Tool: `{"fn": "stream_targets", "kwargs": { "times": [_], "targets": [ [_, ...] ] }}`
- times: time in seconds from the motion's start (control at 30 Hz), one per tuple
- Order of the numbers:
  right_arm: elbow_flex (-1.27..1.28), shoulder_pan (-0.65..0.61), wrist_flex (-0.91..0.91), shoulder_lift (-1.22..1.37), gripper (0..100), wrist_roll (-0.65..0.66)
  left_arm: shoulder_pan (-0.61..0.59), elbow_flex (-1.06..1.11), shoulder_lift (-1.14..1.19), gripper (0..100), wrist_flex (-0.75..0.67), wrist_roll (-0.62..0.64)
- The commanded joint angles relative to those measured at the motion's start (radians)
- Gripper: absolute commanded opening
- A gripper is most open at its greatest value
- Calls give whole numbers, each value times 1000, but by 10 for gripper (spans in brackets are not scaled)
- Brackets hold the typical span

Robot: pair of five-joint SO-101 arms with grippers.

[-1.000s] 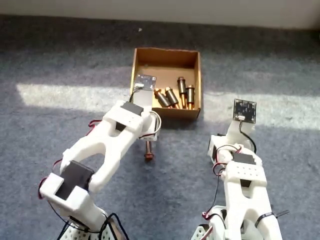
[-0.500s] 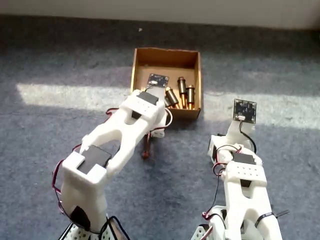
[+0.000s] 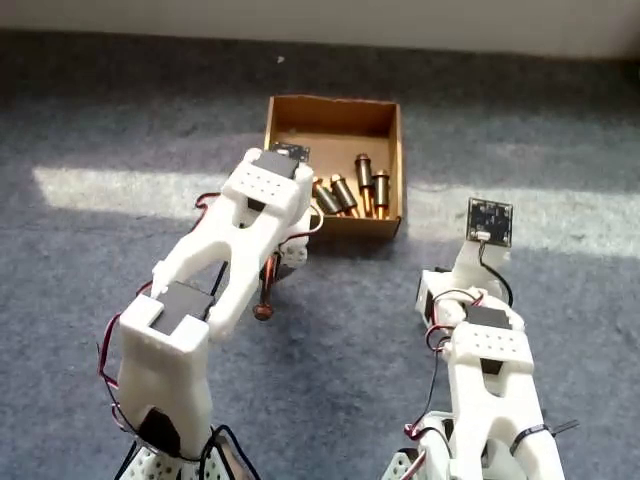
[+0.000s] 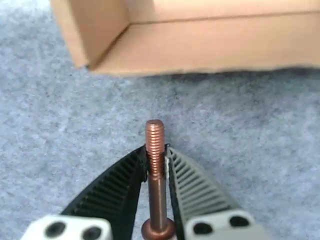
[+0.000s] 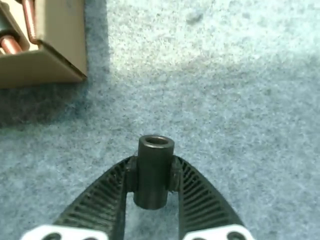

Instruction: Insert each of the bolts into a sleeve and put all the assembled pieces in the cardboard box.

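Note:
My left gripper [image 4: 156, 150] is shut on a copper bolt [image 4: 155, 175], threaded end pointing toward the cardboard box [image 4: 200, 47]. In the high view that bolt [image 3: 267, 292] hangs under the left arm, just in front of the box's [image 3: 282, 108] near-left corner. My right gripper [image 5: 151, 167] is shut on a dark sleeve [image 5: 154, 170], its open bore facing up toward the camera, over the carpet near the box's [image 5: 47, 60] corner. Several assembled pieces [image 3: 350, 190] lie inside the box.
Grey carpet [image 3: 520, 130] covers the whole floor, with a sunlit band across the middle. The right arm [image 3: 480, 330] stands to the right of the box, its wrist camera board raised.
The left arm has swung left and forward over the box's near-left corner, and its gripper has closed on the bolt. The right arm has stayed still.

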Motion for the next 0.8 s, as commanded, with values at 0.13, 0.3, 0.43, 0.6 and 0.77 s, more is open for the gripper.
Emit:
{"fn": "stream_targets", "kwargs": {
  "times": [0.13,0.3,0.43,0.6,0.77],
  "targets": [
    [-13,8,-27,-25,5,12,-90,-64,-12,5,31,468],
    [-13,8,-27,-25,5,12,-102,-88,-13,5,54,666],
    [-13,8,-27,-25,5,12,-134,-117,-12,5,52,971],
    [-13,8,-27,-24,5,12,-188,-136,-2,5,44,1424],
    [-13,8,-27,-24,5,12,-213,-139,-2,5,48,1577]
  ]
}}
